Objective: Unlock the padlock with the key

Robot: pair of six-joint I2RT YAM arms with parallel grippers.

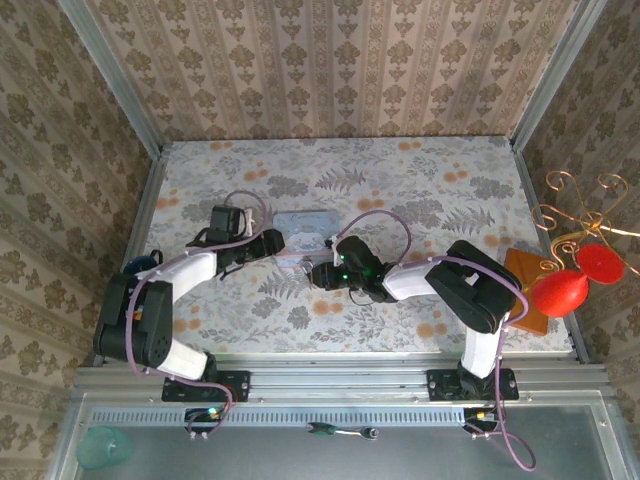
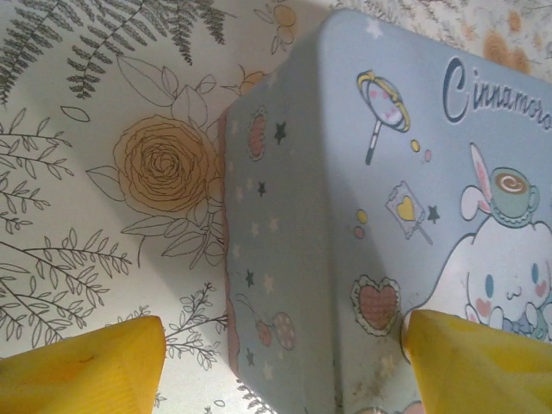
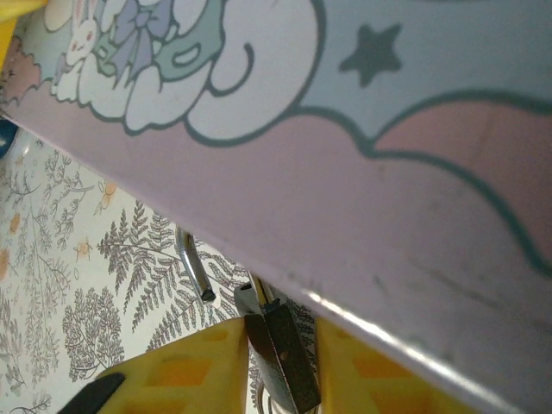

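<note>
The padlock [image 3: 278, 345], a small dark metal block, sits between the yellow fingers of my right gripper [image 3: 276, 366], which is shut on it just beside the tin's pink lower edge. Its thin metal shackle bar [image 3: 195, 269] sticks out to the left over the fern cloth, one end free. A thin ring curve shows under the block; the key itself is hidden. In the top view my right gripper [image 1: 322, 275] is at the tin's near edge. My left gripper [image 2: 285, 366] stands open astride the corner of the pastel cartoon tin [image 2: 379, 216], and sits left of the tin [image 1: 305, 232] in the top view [image 1: 272, 245].
A copper wire stand with red balloon shapes [image 1: 560, 290] on a wooden base [image 1: 528, 285] stands at the table's right edge. A teal cup [image 1: 100, 447] and a small tool [image 1: 340, 430] lie on the metal ledge in front of the arm bases.
</note>
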